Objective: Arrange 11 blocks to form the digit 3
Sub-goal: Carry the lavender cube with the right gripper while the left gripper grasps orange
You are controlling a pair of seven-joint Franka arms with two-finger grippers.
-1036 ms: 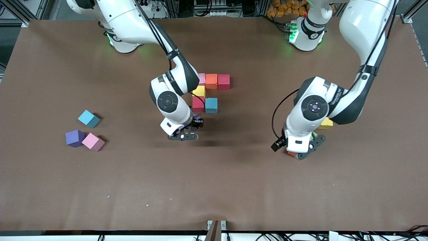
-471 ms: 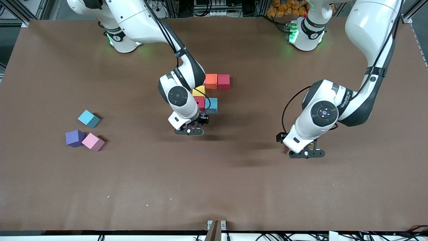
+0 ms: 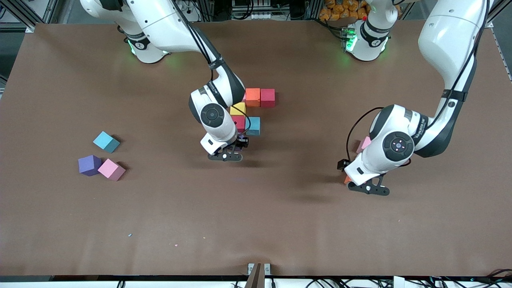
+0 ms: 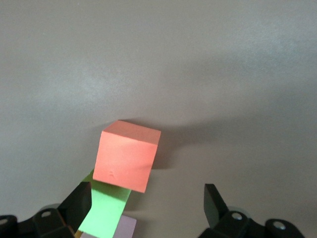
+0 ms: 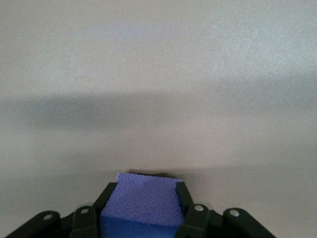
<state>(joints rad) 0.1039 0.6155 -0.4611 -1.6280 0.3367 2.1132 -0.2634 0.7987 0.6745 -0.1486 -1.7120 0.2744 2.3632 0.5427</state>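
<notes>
Blocks: right gripper (image 5: 143, 218) clamps a purple block (image 5: 142, 201); left gripper (image 4: 148, 206) spread over an orange block (image 4: 128, 154).

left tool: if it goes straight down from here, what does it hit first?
Probably the orange block: the open left tool hangs over it, though the block sits off-centre toward one finger, so that finger may touch its top first. Depth is unclear.

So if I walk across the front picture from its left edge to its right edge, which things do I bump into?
Purple block → right end effector with its purple block → red block → left end effector.
</notes>
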